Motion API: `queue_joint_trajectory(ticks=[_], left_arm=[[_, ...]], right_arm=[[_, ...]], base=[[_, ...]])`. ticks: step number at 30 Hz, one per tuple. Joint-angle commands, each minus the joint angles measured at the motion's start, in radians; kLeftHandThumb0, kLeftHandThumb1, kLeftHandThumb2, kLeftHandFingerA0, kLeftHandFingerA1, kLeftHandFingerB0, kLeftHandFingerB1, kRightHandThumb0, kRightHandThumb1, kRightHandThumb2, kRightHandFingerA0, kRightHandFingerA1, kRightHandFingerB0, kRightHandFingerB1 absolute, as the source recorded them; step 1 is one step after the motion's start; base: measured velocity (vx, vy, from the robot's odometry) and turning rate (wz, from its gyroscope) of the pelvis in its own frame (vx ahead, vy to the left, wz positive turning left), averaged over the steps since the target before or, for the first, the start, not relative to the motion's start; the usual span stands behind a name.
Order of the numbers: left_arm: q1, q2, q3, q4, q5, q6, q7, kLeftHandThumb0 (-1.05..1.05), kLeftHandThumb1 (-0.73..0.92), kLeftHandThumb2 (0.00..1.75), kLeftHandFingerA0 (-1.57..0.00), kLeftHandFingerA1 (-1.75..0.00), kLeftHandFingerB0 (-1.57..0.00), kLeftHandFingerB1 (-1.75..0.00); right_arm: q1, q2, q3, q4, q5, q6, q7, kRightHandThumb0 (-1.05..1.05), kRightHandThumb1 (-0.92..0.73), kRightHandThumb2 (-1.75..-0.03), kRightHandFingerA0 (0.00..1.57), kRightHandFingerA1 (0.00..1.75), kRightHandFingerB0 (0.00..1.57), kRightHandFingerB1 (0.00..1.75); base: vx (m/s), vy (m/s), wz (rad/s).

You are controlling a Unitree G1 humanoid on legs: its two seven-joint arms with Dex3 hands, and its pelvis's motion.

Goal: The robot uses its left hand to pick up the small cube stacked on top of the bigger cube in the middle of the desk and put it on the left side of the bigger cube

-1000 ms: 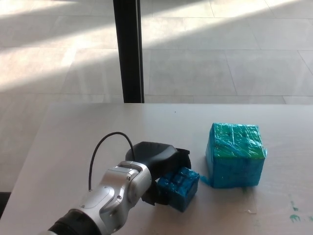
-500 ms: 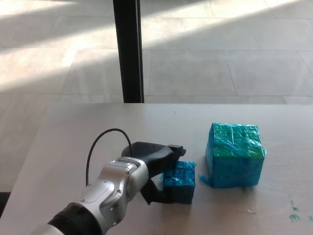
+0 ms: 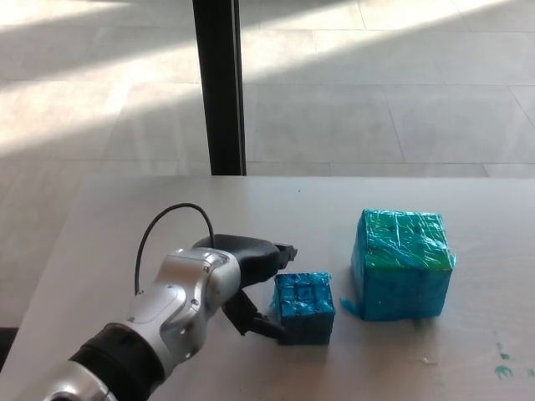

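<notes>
A small blue cube (image 3: pixel 304 307) stands flat on the desk just left of the bigger teal-green cube (image 3: pixel 403 264), with a narrow gap between them. My left hand (image 3: pixel 253 288) sits at the small cube's left side. Its fingers are spread, one reaching over past the cube's top left corner and the thumb low by its base. The hand looks drawn back from the cube rather than clamped on it. My silver left forearm (image 3: pixel 167 322) comes in from the lower left. My right hand does not show.
The grey desk (image 3: pixel 125 225) ends at its far edge near a black vertical post (image 3: pixel 219 83) with tiled floor behind. A black cable (image 3: pixel 163 225) loops above my wrist. Green paint marks (image 3: pixel 504 361) dot the desk at the lower right.
The small cube went from tilted in my left hand to resting flat on the desk. The hand has since opened and slid left, away from the cube.
</notes>
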Motion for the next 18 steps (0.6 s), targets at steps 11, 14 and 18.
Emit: queue_joint_trajectory(ticks=[11,14,18], left_arm=[[0.028,0.238,0.307,-0.205,-0.088,0.029,-0.034,-0.99,0.73,0.62,0.00,0.00,0.00,0.00],[0.084,0.320,0.394,-0.217,-0.111,0.001,-0.016,-0.95,0.74,0.69,0.00,0.00,0.00,0.00],[0.119,0.372,0.460,-0.147,-0.139,-0.010,-0.006,-0.99,0.76,0.63,0.00,0.00,0.00,0.00]], right_arm=[[0.017,-0.017,-0.006,0.020,0.011,0.014,0.021,-0.48,-0.64,-0.59,0.45,0.55,0.47,0.37],[0.017,-0.017,-0.011,0.032,0.017,0.009,0.026,-0.46,-0.64,-0.59,0.43,0.51,0.46,0.36],[0.019,-0.018,-0.012,0.037,0.017,0.007,0.023,-0.45,-0.65,-0.60,0.45,0.55,0.48,0.38]], base=[[0.00,0.000,0.00],[0.00,0.000,0.00],[0.00,0.000,0.00]])
